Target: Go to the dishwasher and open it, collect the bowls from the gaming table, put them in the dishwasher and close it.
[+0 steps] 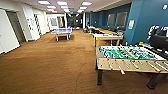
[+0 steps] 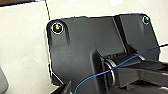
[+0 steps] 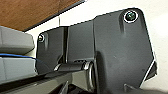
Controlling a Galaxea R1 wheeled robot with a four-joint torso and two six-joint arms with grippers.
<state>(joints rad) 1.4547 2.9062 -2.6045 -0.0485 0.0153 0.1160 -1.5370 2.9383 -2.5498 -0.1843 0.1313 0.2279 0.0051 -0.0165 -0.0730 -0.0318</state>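
Observation:
The gaming table stands at the right in the head view, close by. It has a green field, pale wooden sides, dark legs, and rods with handles pointing toward me. I cannot make out any bowls on it. The dishwasher is out of view. In both wrist views the robot's own dark plate and jointed bar lie over a white surface.
Brown carpet stretches ahead through a long room. A blue table-tennis table stands far back in the middle, and a yellow wooden table stands behind the gaming table. A blue wall runs along the right, white walls and doors along the left. Dark equipment sits at the right edge.

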